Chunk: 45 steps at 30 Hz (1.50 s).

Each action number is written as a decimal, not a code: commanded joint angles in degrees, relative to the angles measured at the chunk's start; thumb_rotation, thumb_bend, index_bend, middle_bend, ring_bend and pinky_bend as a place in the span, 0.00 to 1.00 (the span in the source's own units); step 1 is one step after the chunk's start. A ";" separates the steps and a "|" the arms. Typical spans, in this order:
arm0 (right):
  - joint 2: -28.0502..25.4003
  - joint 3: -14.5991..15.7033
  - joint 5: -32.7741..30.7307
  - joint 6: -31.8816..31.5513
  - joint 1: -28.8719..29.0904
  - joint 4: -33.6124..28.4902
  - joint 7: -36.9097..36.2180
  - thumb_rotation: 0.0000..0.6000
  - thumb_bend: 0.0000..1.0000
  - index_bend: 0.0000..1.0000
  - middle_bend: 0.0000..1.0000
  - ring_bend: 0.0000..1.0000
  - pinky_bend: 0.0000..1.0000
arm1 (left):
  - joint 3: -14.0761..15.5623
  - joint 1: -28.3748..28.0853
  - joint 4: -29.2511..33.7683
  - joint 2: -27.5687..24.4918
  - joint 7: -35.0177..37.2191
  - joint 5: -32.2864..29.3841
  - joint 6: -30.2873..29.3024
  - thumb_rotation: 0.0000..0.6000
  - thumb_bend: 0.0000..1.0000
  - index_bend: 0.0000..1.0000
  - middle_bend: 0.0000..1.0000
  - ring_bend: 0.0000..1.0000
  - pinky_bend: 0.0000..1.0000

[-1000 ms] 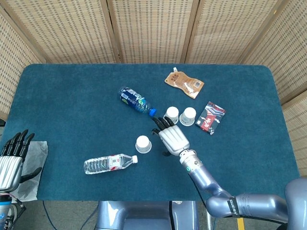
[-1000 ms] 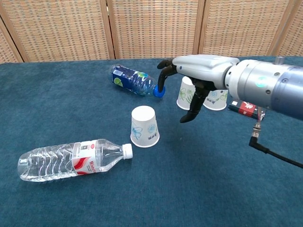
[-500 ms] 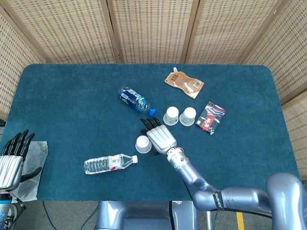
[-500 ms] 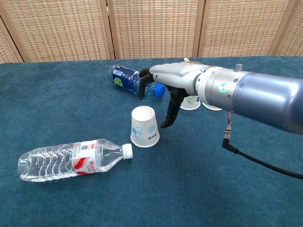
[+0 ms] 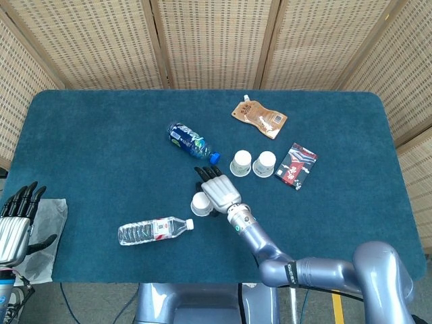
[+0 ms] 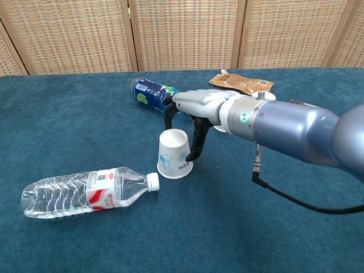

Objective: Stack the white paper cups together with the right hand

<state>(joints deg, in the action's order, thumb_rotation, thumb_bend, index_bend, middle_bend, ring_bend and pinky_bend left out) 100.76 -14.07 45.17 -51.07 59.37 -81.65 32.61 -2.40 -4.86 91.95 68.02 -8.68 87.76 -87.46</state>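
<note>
Since a second ago the right hand [image 6: 190,116] has swung away from the pair of cups [image 5: 253,163] at the back and now sits over the lone cup [image 6: 174,153] standing upside down near the front of the counter [image 5: 101,142]. Its fingers [image 6: 196,145] hang spread around the cup's top, one down the right side; whether they press on it yet I cannot tell, and the cup looks slightly tipped.

Beyond the hand, the two other white cups stand side by side, upside down, well apart from this one. So nothing is stacked yet: all three cups are separate, and the first pickup is only beginning.

Just beside the lone cup lies a clear bottle [image 6: 85,190]; behind it, a blue bottle [image 6: 151,94]. The left hand [image 5: 17,219] rests open, off the counter's corner.
</note>
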 commanded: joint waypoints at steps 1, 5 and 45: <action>1.03 0.10 1.20 0.13 -0.03 1.53 -1.50 1.00 0.14 0.54 0.01 0.00 0.13 | -0.01 -0.03 -0.03 0.02 0.07 -0.09 0.10 1.00 0.12 0.04 0.00 0.00 0.10; 0.43 -0.11 2.08 -0.28 -0.10 1.11 -1.91 1.00 0.14 0.56 0.02 0.00 0.13 | 0.10 -0.18 -0.06 0.17 -0.12 -0.15 0.49 1.00 0.12 0.04 0.00 0.00 0.10; -21.81 -4.16 -10.44 0.95 -2.69 0.71 -3.35 1.00 0.14 0.56 0.02 0.00 0.13 | 0.42 0.08 0.24 0.66 -1.90 1.81 -1.16 1.00 0.12 0.05 0.00 0.00 0.10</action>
<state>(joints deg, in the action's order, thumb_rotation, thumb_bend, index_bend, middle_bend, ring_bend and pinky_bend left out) 78.35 -18.66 34.91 -51.45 56.73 -82.51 30.53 -1.97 -4.75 92.22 68.64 -10.49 89.55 -88.63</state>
